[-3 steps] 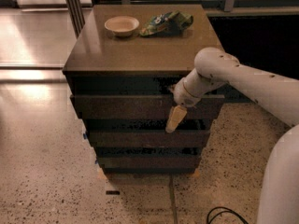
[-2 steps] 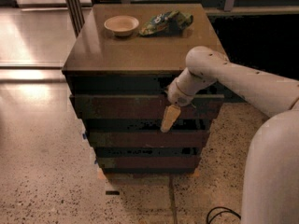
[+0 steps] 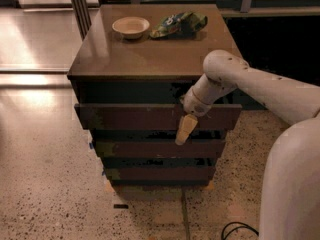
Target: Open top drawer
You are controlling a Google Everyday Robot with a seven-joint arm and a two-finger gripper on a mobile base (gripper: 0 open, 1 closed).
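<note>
The top drawer (image 3: 130, 117) is the widest dark reddish-brown front, just under the cabinet top (image 3: 150, 59). It has a greenish smudge at its left end and stands out a little from the cabinet, with a dark gap above it. My gripper (image 3: 185, 130) hangs at the drawer front right of centre. Its tan tip lies over the lower edge of the front and reaches into the gap below. My white arm (image 3: 235, 81) comes in from the right. Two narrower drawer fronts (image 3: 150, 149) sit below.
A small cream bowl (image 3: 131, 26) and a green snack bag (image 3: 180, 24) lie at the back of the cabinet top. My white body (image 3: 295, 184) fills the lower right. A dark cable (image 3: 240, 229) lies on the speckled floor.
My arm and gripper have shifted slightly left along the top drawer front. The drawer front looks a little lower and further out than before.
</note>
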